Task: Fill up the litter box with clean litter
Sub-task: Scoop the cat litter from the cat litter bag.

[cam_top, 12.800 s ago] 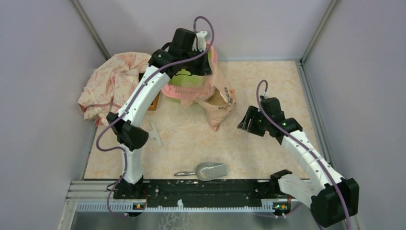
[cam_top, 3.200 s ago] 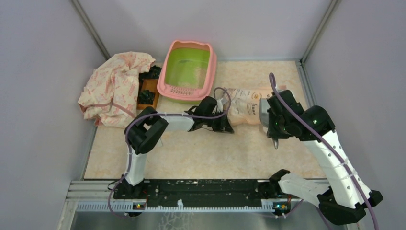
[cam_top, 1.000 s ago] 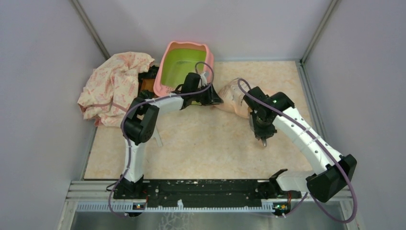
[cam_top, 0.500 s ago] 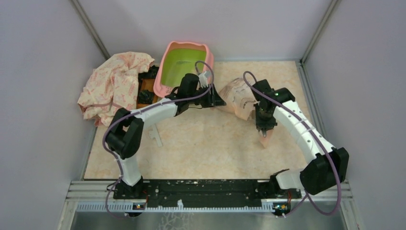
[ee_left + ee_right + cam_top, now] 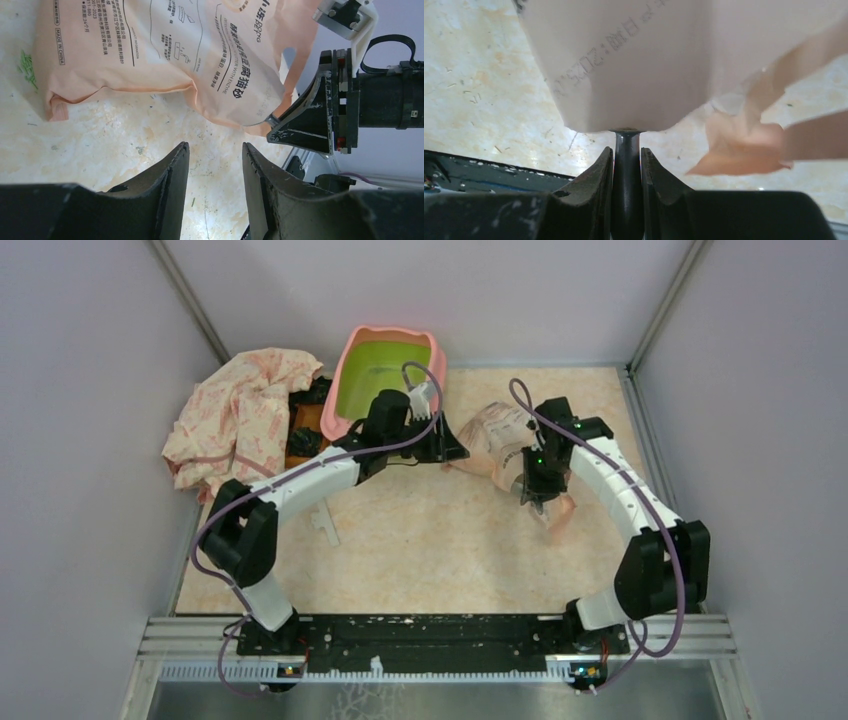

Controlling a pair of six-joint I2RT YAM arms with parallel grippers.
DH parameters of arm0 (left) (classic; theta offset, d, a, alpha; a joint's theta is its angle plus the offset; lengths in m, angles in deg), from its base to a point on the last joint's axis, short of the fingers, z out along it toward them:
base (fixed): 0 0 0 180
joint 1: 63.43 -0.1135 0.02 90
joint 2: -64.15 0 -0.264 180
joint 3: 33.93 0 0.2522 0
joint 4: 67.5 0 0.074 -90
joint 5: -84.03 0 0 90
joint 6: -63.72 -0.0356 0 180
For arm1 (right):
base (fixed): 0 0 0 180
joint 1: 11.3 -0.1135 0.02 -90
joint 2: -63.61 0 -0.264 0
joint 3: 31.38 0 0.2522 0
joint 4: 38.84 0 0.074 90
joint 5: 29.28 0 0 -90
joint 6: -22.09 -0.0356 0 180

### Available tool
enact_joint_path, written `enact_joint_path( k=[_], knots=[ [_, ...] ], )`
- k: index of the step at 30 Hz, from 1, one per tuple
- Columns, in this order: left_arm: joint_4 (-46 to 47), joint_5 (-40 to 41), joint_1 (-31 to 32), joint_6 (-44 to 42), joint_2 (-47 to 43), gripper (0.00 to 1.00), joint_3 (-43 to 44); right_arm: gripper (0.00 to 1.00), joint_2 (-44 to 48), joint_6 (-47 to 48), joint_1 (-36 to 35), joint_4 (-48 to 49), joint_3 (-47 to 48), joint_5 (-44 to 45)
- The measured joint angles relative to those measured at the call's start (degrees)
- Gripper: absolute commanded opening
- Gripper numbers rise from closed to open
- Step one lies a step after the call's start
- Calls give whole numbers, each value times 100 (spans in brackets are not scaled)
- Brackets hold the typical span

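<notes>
Right tool (image 5: 626, 150) clamped tight on a slim dark handle (image 5: 627, 190), with the glossy, creased peach bag (image 5: 165, 45) mirrored in its metal scoop. Left tool (image 5: 214, 150) part-open, empty, just beside the bag. The litter box (image 5: 392, 332), rounded plastic with pink rim and green inside, sits at the marbled table's (image 5: 430, 540) far edge, left of centre.

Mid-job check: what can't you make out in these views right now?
- Top: litter in the pink-rimmed, green-lined plastic litter box is too small to see; the left arm covers its near edge.
- Top: the right arm crosses the bag; open or sealed, unclear.
</notes>
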Motion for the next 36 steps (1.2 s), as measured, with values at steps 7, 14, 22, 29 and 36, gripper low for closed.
enact_joint_path(
  k=[7,14,22,29,36],
  knots=[
    [-308,133,120,-136,0,50,0,0,-341,-11,7,629,-267,-437],
    [-671,334,131,-282,-153,51,0,0,-1106,24,428,778,-35,-968],
    [-964,487,136,-409,-330,51,59,0,-1528,107,1167,769,717,-1762],
    [-1261,619,157,-533,-330,52,170,0,-2026,181,1239,774,894,-2179],
    [-1462,737,177,-595,-330,51,260,0,-2122,186,1239,997,894,-2221]
  ],
)
